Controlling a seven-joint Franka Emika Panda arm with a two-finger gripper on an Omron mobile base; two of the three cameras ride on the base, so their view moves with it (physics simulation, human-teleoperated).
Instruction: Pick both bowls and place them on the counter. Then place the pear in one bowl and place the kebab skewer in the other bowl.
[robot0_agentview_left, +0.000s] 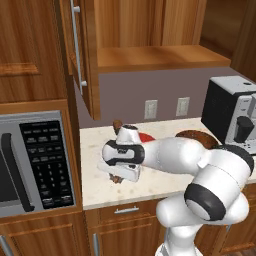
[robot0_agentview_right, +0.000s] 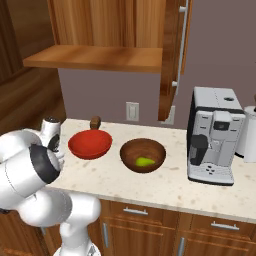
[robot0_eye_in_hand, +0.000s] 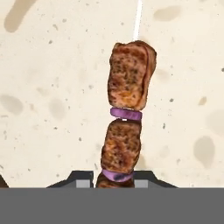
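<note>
Kebab skewer (robot0_eye_in_hand: 124, 116) — a thin pale stick threaded with lumpy reddish-brown meat chunks and purple onion rings — lies along the beige brown-speckled stone counter (robot0_eye_in_hand: 52, 87) in the hand view, its bare stick tip pointing away from the camera. The two-finger gripper (robot0_eye_in_hand: 114, 180) sits at the skewer's near end, its dark fingers closed in against the lowest chunk from either side, so it has hold of the skewer. In the left base view the white arm reaches low over the counter's front-left part, and a bit of brown skewer (robot0_agentview_left: 117, 178) shows just under the hand. Behind the arm in that view sits the glossy red round bowl (robot0_agentview_left: 145, 137), mostly hidden. The right base view shows both bowls on the counter (robot0_agentview_right: 165, 185): the red bowl (robot0_agentview_right: 90, 144) to the left, the dark brown wood-like bowl (robot0_agentview_right: 143, 155) just beside it to the right. The small yellow-green pear (robot0_agentview_right: 145, 161) rests inside the brown bowl. A stubby dark brown block (robot0_agentview_right: 94, 121) stands behind the red bowl near the wall. Further right — a black-and-white coffee machine (robot0_agentview_right: 215, 135) on the counter; a microwave (robot0_agentview_left: 35, 162) is built in at the left of the left base view
</note>
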